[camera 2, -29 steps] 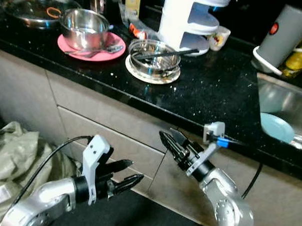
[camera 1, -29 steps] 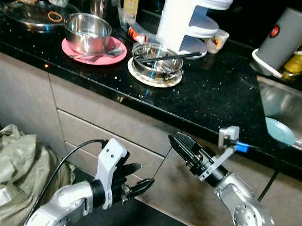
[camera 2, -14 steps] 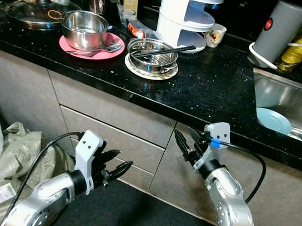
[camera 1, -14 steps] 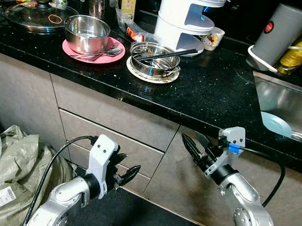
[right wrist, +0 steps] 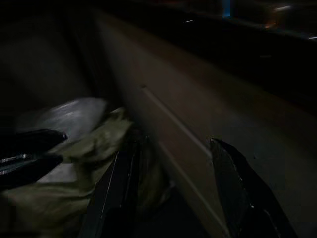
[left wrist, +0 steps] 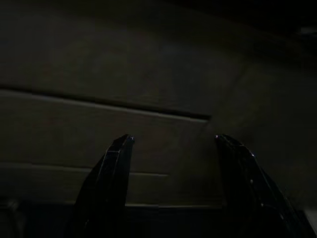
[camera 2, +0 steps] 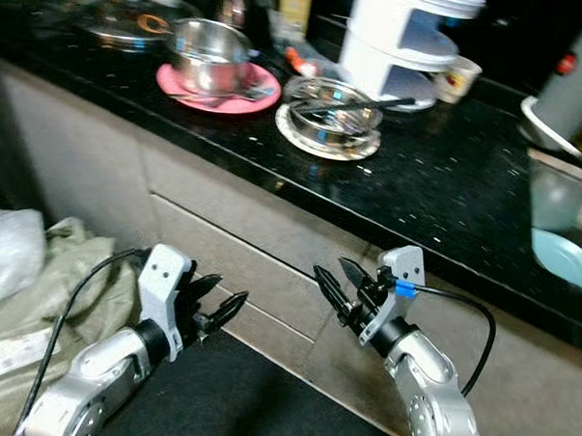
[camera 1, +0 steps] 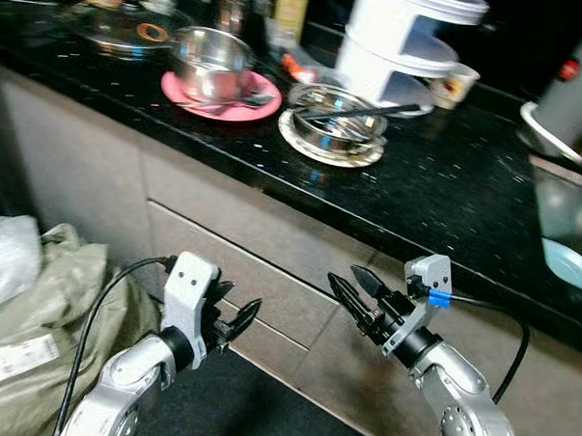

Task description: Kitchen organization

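Note:
On the black counter (camera 1: 447, 186) a steel bowl (camera 1: 213, 62) sits on a pink plate (camera 1: 252, 108) with spoons beside it. A second steel bowl (camera 1: 335, 131) rests on a white plate, with a black utensil (camera 1: 373, 110) laid across it. Both grippers hang low before the grey drawer fronts (camera 1: 260, 275), below the counter edge. My left gripper (camera 1: 236, 315) is open and holds nothing; its wrist view looks at the drawer seams past its fingers (left wrist: 116, 163). My right gripper (camera 1: 343, 278) is open and empty too, pointing left along the cabinets.
A glass-lidded pan (camera 1: 125, 27) lies at the far left of the counter. A white tiered appliance (camera 1: 410, 45), a mug (camera 1: 456, 85) and a grey container (camera 1: 579, 86) stand at the back. The sink (camera 1: 562, 206) holds a light blue plate (camera 1: 571, 264). A green sack (camera 1: 46, 304) sits on the floor at left.
The whole picture has shifted rightward, so the camera has turned left. Both grippers remain low before the drawers and open; the right one sits slightly further left.

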Controlling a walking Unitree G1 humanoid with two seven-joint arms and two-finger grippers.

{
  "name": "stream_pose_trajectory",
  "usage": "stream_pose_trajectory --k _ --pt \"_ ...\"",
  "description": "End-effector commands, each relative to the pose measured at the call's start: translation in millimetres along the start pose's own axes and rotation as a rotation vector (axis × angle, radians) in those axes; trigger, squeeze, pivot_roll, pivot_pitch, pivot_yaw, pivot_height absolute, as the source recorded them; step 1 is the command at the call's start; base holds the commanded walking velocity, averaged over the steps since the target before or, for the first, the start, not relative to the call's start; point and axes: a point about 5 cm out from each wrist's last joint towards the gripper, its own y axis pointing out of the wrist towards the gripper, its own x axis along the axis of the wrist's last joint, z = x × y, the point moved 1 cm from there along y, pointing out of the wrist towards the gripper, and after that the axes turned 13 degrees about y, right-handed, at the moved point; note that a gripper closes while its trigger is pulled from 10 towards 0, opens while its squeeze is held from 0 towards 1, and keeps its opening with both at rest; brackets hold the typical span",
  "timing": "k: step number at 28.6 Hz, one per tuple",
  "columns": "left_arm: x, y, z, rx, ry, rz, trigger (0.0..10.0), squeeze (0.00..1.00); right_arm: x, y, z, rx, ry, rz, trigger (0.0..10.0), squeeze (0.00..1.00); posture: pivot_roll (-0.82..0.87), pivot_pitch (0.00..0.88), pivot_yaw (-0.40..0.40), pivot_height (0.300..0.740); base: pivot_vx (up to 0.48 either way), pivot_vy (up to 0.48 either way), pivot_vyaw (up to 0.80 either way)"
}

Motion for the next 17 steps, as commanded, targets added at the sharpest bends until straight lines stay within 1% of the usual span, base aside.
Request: stream_pose_trajectory --k 1,3,6,10,17 --pt "-6 -1.2 -0.9 0.024 -0.012 0.012 10.0 0.0 -2 -2.8 -4.1 -0.011 0.008 -0.002 10.0 0.0 0.16 0.0 -0.164 0.74 0.0 0.0 0.64" --pt "-8 -2.1 0.9 0.051 -0.02 0.009 10.0 0.0 -4 -2.6 -4.4 -0.005 0.017 0.003 10.0 0.0 0.17 0.0 -0.16 0.74 0.0 0.0 0.64" --pt "-11 -2.1 1.2 0.055 -0.03 0.014 10.0 0.0 -7 -2.7 -4.5 0.003 0.026 0.009 10.0 0.0 0.17 0.0 -0.159 0.74 0.0 0.0 0.64" --pt "-14 2.2 -1.2 0.028 -0.047 0.012 10.0 0.0 -10 -1.9 -4.0 0.023 0.036 0.017 10.0 0.0 0.17 0.0 -0.156 0.74 0.0 0.0 0.64" --pt "-15 2.9 -2.5 0.019 -0.057 0.006 10.0 0.0 -12 -1.3 -4.3 0.03 0.041 0.02 10.0 0.0 0.17 0.0 -0.155 0.74 0.0 0.0 0.64"
